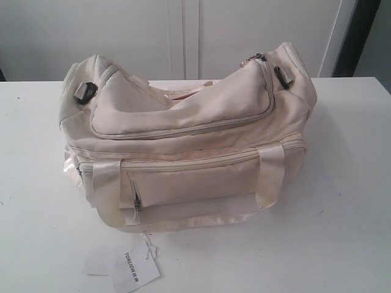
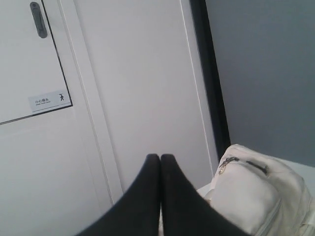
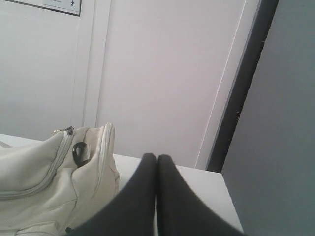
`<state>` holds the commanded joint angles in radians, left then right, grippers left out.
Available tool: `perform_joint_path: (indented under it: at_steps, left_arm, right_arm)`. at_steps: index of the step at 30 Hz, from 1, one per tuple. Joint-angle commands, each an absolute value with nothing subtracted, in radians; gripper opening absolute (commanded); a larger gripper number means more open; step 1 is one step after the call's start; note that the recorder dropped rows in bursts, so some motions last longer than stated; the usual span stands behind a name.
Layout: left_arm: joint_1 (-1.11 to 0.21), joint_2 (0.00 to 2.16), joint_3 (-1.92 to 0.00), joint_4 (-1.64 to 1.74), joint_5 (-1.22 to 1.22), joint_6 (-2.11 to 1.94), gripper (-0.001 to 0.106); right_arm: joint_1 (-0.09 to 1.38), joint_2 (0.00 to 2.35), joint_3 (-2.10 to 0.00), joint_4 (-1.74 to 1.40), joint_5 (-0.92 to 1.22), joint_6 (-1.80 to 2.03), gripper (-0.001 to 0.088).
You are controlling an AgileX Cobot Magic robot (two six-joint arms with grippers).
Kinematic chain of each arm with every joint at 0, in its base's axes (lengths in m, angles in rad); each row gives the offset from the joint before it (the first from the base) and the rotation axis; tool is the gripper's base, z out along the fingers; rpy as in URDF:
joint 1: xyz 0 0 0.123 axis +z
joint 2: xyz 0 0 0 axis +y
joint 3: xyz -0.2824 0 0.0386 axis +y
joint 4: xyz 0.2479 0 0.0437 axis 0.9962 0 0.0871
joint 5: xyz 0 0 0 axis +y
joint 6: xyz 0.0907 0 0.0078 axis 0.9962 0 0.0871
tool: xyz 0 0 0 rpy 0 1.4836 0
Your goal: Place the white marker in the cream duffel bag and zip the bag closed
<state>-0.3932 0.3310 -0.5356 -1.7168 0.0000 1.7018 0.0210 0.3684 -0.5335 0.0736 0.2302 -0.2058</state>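
exterior: high, looking down | wrists: low, facing wall (image 2: 147, 73) | shared: cream duffel bag (image 1: 195, 122)

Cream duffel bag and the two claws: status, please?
Left gripper, right gripper shut, empty. Cream fabric duffel bag on white table, top zip looks closed. White marker unseen. White paper tag before bag.

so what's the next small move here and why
Probably none: leave both arms back. The top zipper of the cream duffel bag looks closed, the white marker shows in no view, only a paper tag lies beside the bag, and the left gripper and right gripper are shut, empty and clear of it. Whether the marker is inside can't be seen.
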Motion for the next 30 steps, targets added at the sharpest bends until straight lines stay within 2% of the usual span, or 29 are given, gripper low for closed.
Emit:
perform_joint_path:
  at_steps: [6,20,30]
  left_arm:
    - [-0.362,0.297,-0.496,-1.282,0.000,1.269,0.000]
    - [-0.250,0.267,-0.406,-0.863,0.092,0.785,0.000]
    - [-0.250,0.267,-0.314,-0.267,0.095,0.121,0.000]
  right_arm:
    - [0.021,0.368,-0.534,0.074,0.230,-0.206,0.0000]
    - [0.021,0.368,-0.534,0.074,0.230,-0.206,0.0000]
    - [0.021,0.368,-0.534,0.074,0.230,-0.206,0.0000]
